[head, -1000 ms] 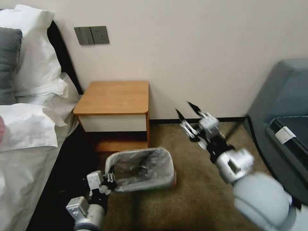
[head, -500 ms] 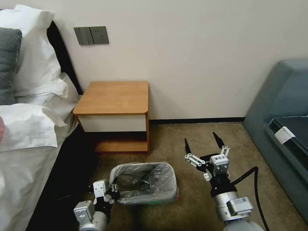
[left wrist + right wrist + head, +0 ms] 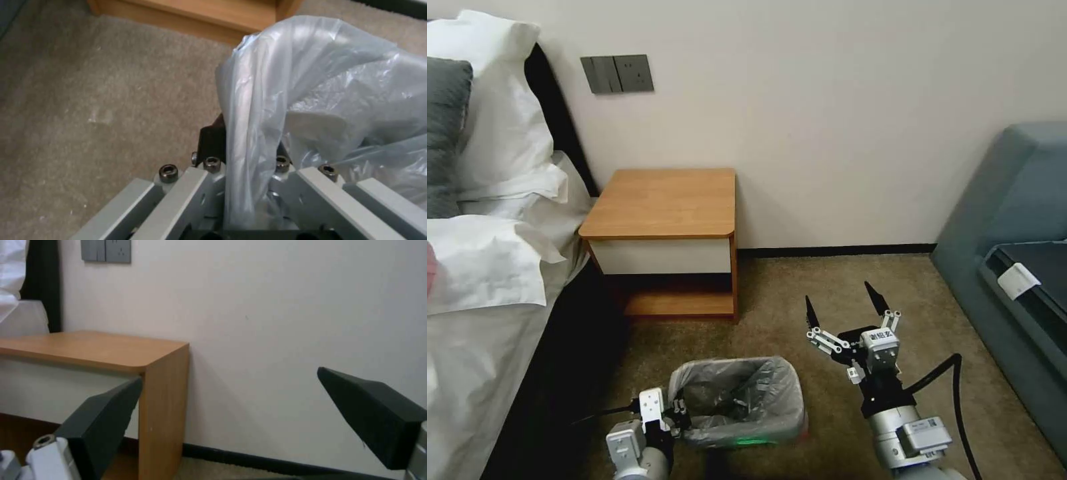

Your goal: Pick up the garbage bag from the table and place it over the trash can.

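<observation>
The garbage bag (image 3: 737, 397), grey crinkled plastic, sits stretched in a rectangular shape on the carpet in front of the table (image 3: 664, 203). The trash can under it is hidden by the plastic. My left gripper (image 3: 677, 410) is shut on the bag's left rim; in the left wrist view a fold of the garbage bag (image 3: 311, 83) runs down between the closed fingers (image 3: 211, 143). My right gripper (image 3: 846, 310) stands open and empty just right of the bag, pointing at the wall. In the right wrist view its dark fingers (image 3: 102, 423) are spread wide before the table (image 3: 89, 350).
A bed with white pillows (image 3: 487, 220) runs along the left. A blue-grey sofa (image 3: 1014, 253) fills the right side. Brown carpet (image 3: 800, 287) lies open between the table, sofa and bag. The table's low shelf (image 3: 200, 13) is close behind the bag.
My left gripper has drawn the bag nearer to me and slightly right. My right gripper dropped from a raised, moving pose to a steady spot right of the bag, still open.
</observation>
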Robot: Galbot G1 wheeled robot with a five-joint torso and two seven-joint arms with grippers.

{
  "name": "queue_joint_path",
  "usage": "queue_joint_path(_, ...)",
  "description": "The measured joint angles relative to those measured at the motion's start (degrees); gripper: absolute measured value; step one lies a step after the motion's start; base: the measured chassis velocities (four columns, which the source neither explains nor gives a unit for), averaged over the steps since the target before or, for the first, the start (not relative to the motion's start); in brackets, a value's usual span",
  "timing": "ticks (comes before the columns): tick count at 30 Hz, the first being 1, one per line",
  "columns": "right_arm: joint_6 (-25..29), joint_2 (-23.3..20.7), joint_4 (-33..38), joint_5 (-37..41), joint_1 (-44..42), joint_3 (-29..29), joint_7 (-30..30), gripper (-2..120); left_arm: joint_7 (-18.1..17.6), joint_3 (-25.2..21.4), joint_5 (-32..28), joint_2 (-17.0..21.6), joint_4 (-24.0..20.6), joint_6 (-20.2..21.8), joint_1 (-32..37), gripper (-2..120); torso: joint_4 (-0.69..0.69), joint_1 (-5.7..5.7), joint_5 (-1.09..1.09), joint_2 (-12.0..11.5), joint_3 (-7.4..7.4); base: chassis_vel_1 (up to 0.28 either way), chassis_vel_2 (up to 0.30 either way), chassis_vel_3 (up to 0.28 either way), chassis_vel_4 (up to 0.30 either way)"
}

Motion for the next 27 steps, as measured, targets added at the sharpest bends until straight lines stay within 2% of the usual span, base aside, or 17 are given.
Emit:
queue_joint_path(1,0.0,0.0,0.0,0.0,0.0,0.0,0.0,100,0.0,0.0,0.0,0.0,0.0,0.0,0.0,5,0.0,0.0,0.0,0.0,0.0,0.0,0.0,0.0,0.0)
queue_joint_path(3,0.02,-0.12,0.07,0.13,0.0,0.28,0.0,100,0.0,-0.01,0.38,-0.27,0.62,-0.05,-0.34,15,0.0,0.0,0.0,0.0,0.0,0.0,0.0,0.0,0.0)
queue_joint_path(5,0.09,-0.18,0.12,0.18,0.0,0.53,0.01,100,0.01,-0.01,0.64,-0.37,0.95,-0.27,-0.44,18,0.0,0.0,0.0,0.0,0.0,0.0,0.0,0.0,0.0)
queue_joint_path(8,0.16,-0.39,0.55,0.64,0.07,1.15,0.13,100,0.17,0.01,1.22,-0.59,1.38,-0.68,-0.37,34,0.0,0.0,0.0,0.0,0.0,0.0,0.0,0.0,0.0)
queue_joint_path(9,0.16,-0.39,0.55,0.64,0.07,1.15,0.13,100,0.17,0.01,1.22,-0.59,1.38,-0.68,-0.37,34,0.0,0.0,0.0,0.0,0.0,0.0,0.0,0.0,0.0)
queue_joint_path(10,0.16,-0.44,0.75,0.77,0.12,1.18,0.16,100,0.2,0.01,1.44,-0.68,1.38,-0.73,-0.32,39,0.0,0.0,0.0,0.0,0.0,0.0,0.0,0.0,0.0)
queue_joint_path(12,0.09,-0.52,1.14,0.97,0.18,1.18,0.25,100,0.25,-0.08,1.75,-0.85,1.02,-0.86,-0.18,48,0.0,0.0,-0.01,0.0,0.0,0.0,0.0,0.0,0.0)
queue_joint_path(13,0.09,-0.52,1.14,0.97,0.18,1.18,0.25,100,0.25,-0.08,1.75,-0.85,1.02,-0.86,-0.18,48,0.0,0.0,-0.01,0.0,0.0,0.0,0.0,0.0,0.0)
queue_joint_path(17,-0.01,-0.65,1.58,1.21,0.17,1.08,0.42,100,0.62,-0.89,2.57,-0.96,-0.18,-1.98,0.19,67,0.0,0.0,0.0,0.0,0.0,0.0,0.0,0.0,0.0)
queue_joint_path(18,-0.01,-0.65,1.58,1.21,0.17,1.08,0.42,100,0.62,-0.89,2.57,-0.96,-0.18,-1.98,0.19,67,0.0,0.0,0.0,0.0,0.0,0.0,0.0,0.0,0.0)
queue_joint_path(21,-0.06,-0.74,1.61,1.27,0.2,0.7,0.45,100,1.08,-1.45,3.83,-0.85,-0.88,-3.12,0.47,81,0.0,0.0,-0.01,0.0,0.0,0.0,0.0,0.0,0.0)
queue_joint_path(22,-0.06,-0.74,1.61,1.27,0.2,0.7,0.45,100,1.08,-1.45,3.83,-0.85,-0.88,-3.12,0.47,81,0.0,0.0,-0.01,0.0,0.0,0.0,0.0,0.0,0.0)
queue_joint_path(25,-0.18,-0.78,1.61,1.44,0.45,0.24,0.49,100,1.1,-2.14,4.53,-0.82,-1.46,-3.18,0.77,95,0.0,0.0,0.0,0.0,0.0,0.0,0.0,0.0,0.0)
queue_joint_path(27,-0.28,-0.87,1.61,1.57,0.62,0.06,0.49,100,1.1,-2.6,4.82,-0.81,-1.67,-3.26,0.87,98,0.0,0.0,-0.01,0.0,0.0,0.0,0.0,0.0,0.0)
